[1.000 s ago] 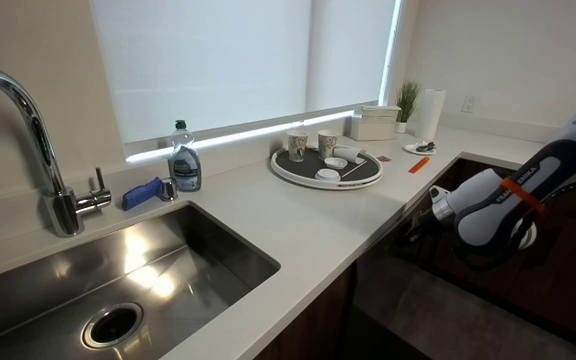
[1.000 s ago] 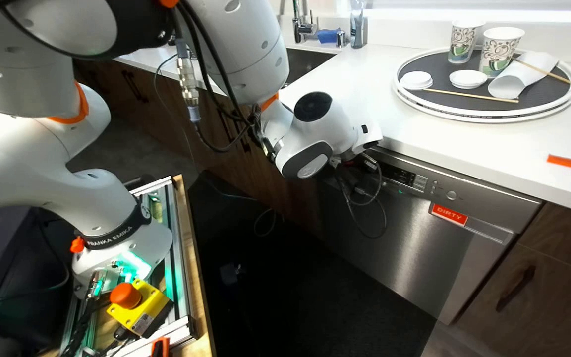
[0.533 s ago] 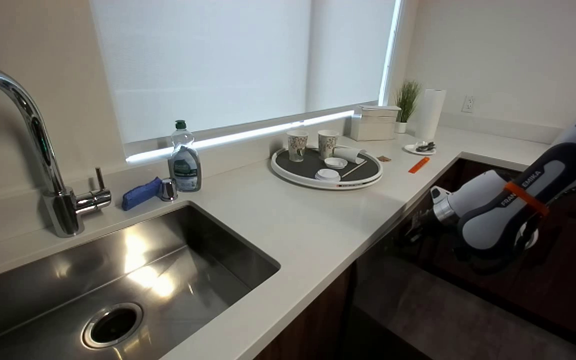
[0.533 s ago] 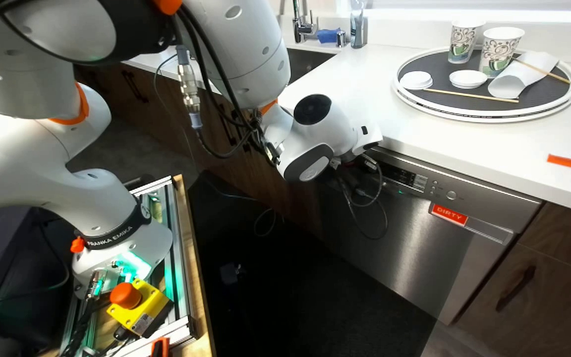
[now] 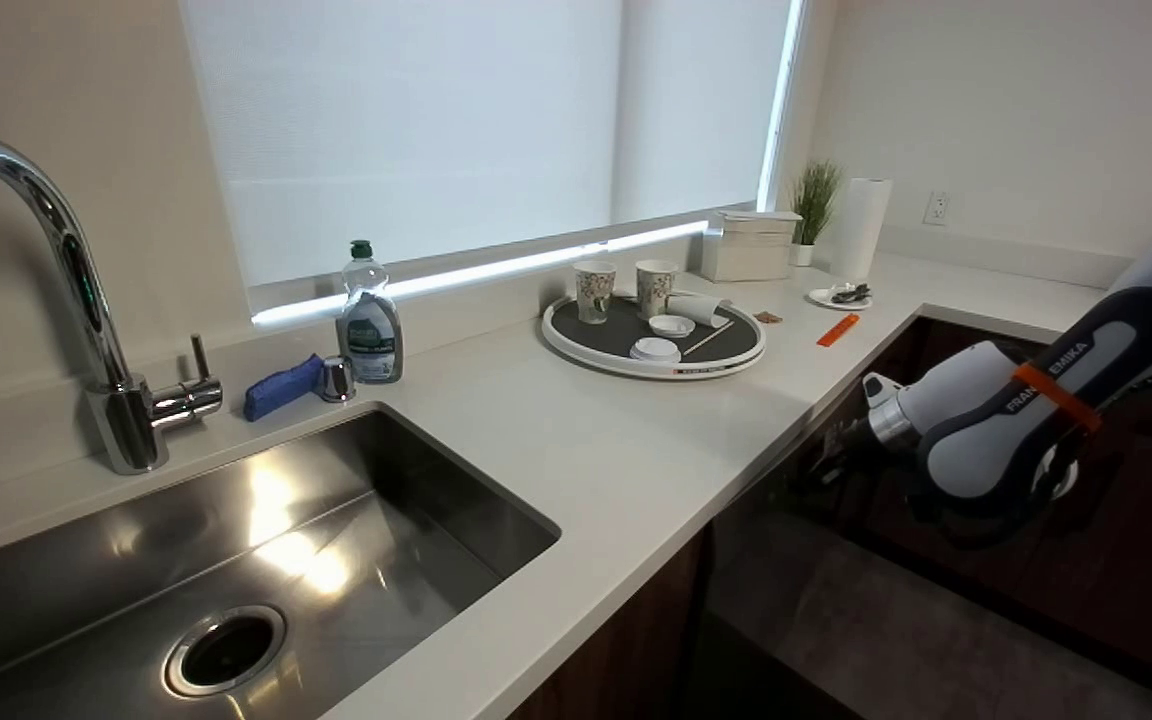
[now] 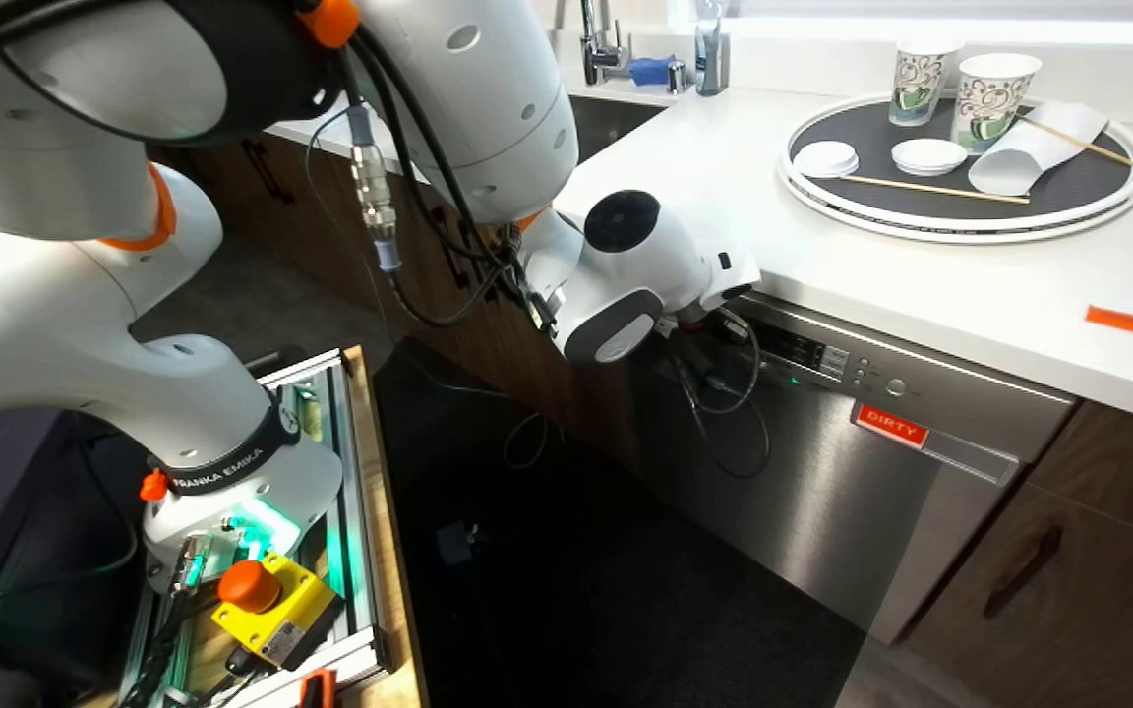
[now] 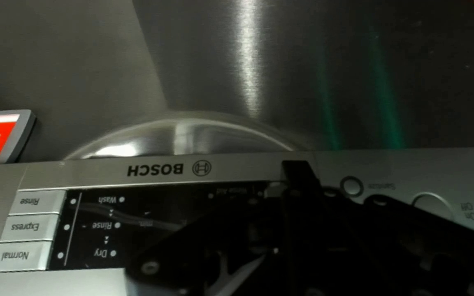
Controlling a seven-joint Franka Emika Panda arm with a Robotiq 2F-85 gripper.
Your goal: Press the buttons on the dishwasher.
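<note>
The dishwasher (image 6: 803,472) has a brushed steel front with a control strip under the counter. It shows dark and glossy in an exterior view (image 5: 771,565). In the wrist view, upside down, its panel (image 7: 97,170) shows the Rinse (image 7: 37,201), Express (image 7: 27,228) and Normal (image 7: 21,255) buttons, a round Sanitize button (image 7: 351,186) and a round On/Off button (image 7: 432,203), partly hidden. My gripper (image 7: 296,174) is shut, with nothing seen in it. Its tips are at the panel, beside a small light button (image 7: 275,189) that they partly cover. I cannot tell whether they touch.
The white counter edge (image 6: 921,324) overhangs the panel just above my hand. A red DIRTY sign (image 6: 889,425) is on the dishwasher front. A round tray (image 6: 965,234) with cups stands on the counter. Loose cables (image 6: 763,433) hang from my wrist. A sink (image 5: 416,480) lies farther along.
The arm links behind the hand have shifted slightly, sinking a little in an exterior view. The hand stays at nearly the same place by the dishwasher panel. Nothing else has moved.
</note>
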